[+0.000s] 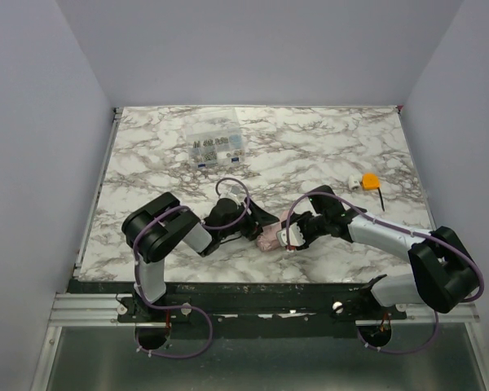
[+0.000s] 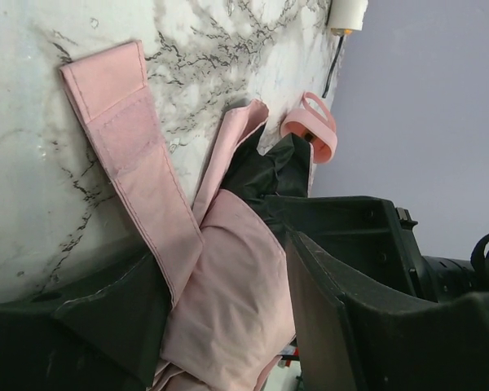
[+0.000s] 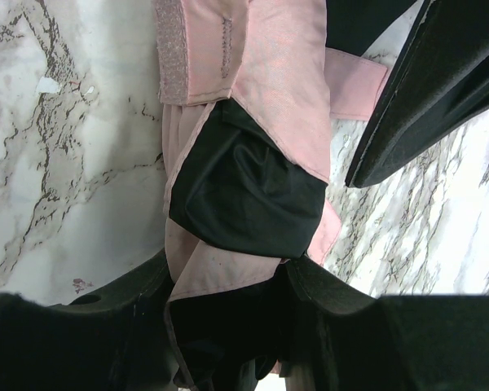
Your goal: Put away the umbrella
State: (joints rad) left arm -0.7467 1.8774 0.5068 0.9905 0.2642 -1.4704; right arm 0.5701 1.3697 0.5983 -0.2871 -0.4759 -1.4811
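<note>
The umbrella [image 1: 268,241] is a small pale pink rolled bundle near the table's front middle, between both grippers. In the left wrist view its pink fabric [image 2: 236,285] fills the space between my left fingers, and its strap [image 2: 126,155] lies flat on the marble. Its pink handle loop [image 2: 318,126] shows beyond. My left gripper [image 1: 257,228] is closing on the bundle from the left. My right gripper [image 1: 289,236] is shut on its other end. In the right wrist view pink and black folds [image 3: 244,195] sit between the fingers.
A clear plastic compartment box [image 1: 216,148] of small parts stands at the back middle. A small orange object [image 1: 369,180] with a thin black rod lies at the right. Walls enclose the marble table [image 1: 147,163] on three sides.
</note>
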